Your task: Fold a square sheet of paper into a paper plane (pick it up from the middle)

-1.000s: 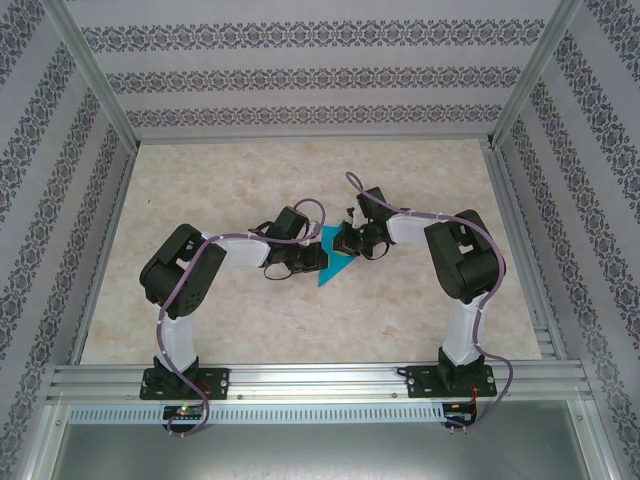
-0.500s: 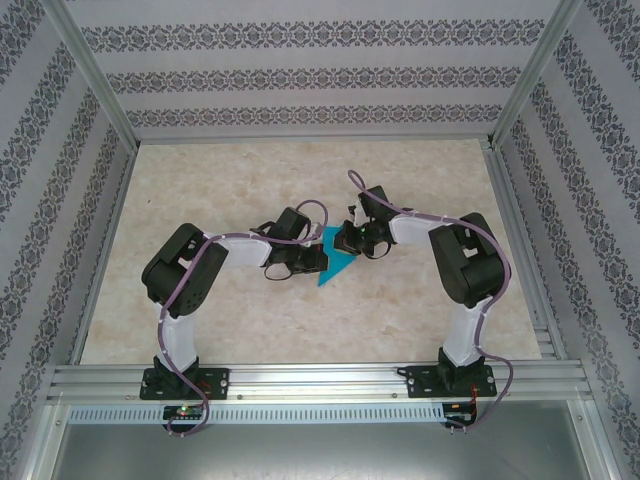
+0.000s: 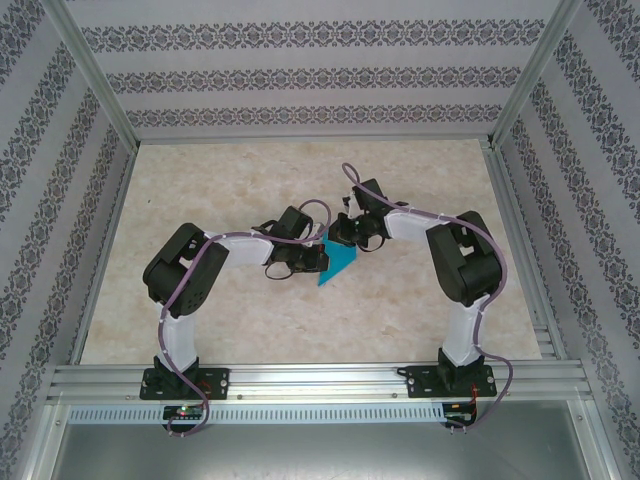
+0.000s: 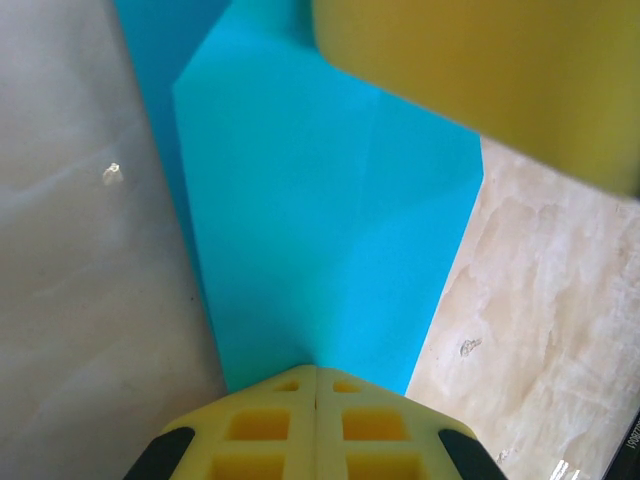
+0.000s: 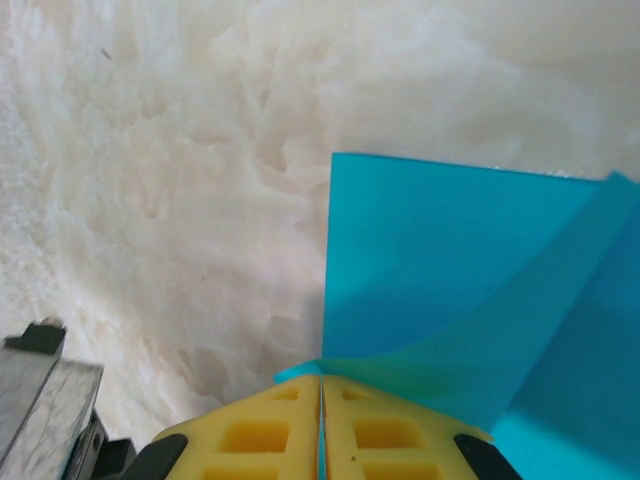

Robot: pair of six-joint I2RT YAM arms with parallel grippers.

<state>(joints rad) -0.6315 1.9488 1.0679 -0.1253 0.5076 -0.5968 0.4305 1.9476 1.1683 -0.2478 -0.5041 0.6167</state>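
Note:
The square sheet of paper (image 3: 338,263) is teal-blue, partly folded and creased, and sits mid-table between both arms. My left gripper (image 3: 314,259) is at its left edge. In the left wrist view its yellow pads (image 4: 280,425) are pressed together, and the paper (image 4: 320,230) spreads out from their tips. My right gripper (image 3: 341,238) is at the sheet's far corner. The right wrist view shows it (image 5: 321,385) slightly open at a curled flap of the paper (image 5: 440,270), with teal showing in the seam. The other gripper's yellow finger (image 4: 480,80) hangs over the sheet.
The marble-patterned tabletop (image 3: 220,180) is ringed by an aluminium frame (image 3: 300,375) and patterned walls. Both arms bend inward, their elbows (image 3: 185,265) (image 3: 462,255) standing out to either side of the paper.
My right gripper has shifted slightly toward the far side. My left gripper's jaws have closed fully and stayed in place.

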